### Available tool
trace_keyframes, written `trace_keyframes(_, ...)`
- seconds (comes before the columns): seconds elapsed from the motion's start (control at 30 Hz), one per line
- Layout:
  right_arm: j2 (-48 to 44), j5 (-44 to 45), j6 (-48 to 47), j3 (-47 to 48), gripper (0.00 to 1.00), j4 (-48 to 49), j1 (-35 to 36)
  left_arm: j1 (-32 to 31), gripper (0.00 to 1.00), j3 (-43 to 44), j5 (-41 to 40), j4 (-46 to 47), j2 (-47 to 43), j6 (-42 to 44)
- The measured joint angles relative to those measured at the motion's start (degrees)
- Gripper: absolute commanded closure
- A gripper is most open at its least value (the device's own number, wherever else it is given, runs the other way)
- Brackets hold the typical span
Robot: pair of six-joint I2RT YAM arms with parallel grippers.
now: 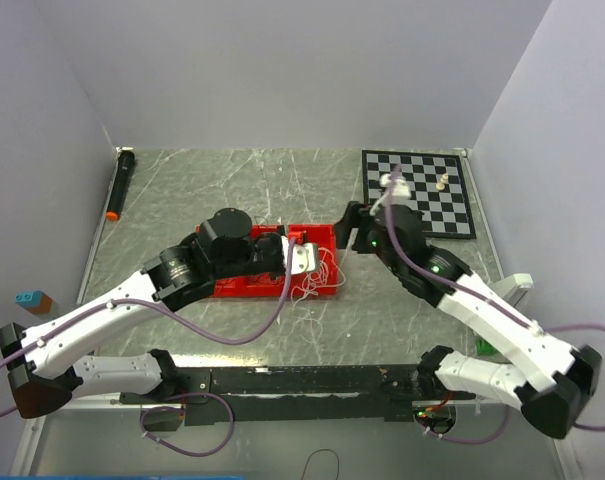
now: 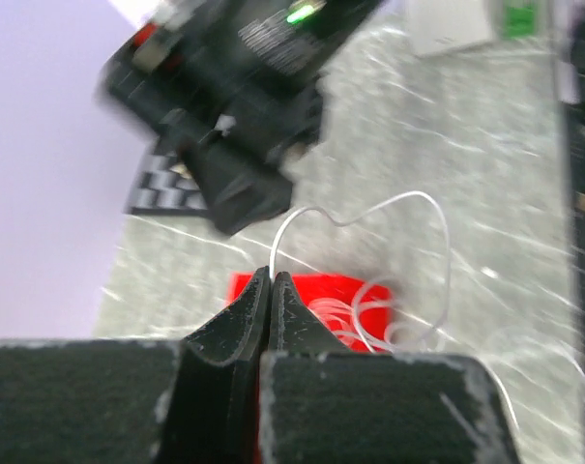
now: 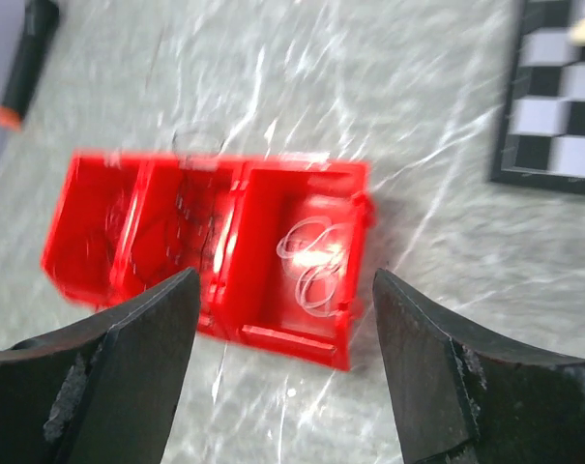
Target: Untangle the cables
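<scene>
A red three-compartment tray lies mid-table. Thin white cables spill out of its right end onto the table. My left gripper hovers over that end. In the left wrist view my left gripper is shut on one white cable, which arcs up from the tips and loops down to the tray. My right gripper is open just right of the tray. In its wrist view my right gripper is empty above coiled white cables in the right compartment and thin black cables in the middle one. I cannot make out red cables.
A chessboard with a white piece lies at the back right. A black marker with an orange tip lies along the left wall. A small blue-and-brown block sits at the far left.
</scene>
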Motion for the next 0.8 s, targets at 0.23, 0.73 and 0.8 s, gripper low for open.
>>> trace_keyframes(0.23, -10.82, 8.87, 1.99, -6.78, 0.24, 0.74, -0.61, 0.28, 0.99, -1.42, -7.67, 12.61, 3.74, 2.62)
trace_keyframes(0.73, -17.77, 13.07, 5.57, -13.79, 0.25, -1.70, -0.70, 10.34, 0.99, -2.34, -16.15, 25.68, 19.76, 3.41)
trace_keyframes(0.8, -18.10, 13.33, 5.64, -14.05, 0.25, -1.75, -0.81, 10.34, 0.99, -3.04, -16.24, 26.12, 19.80, 3.85)
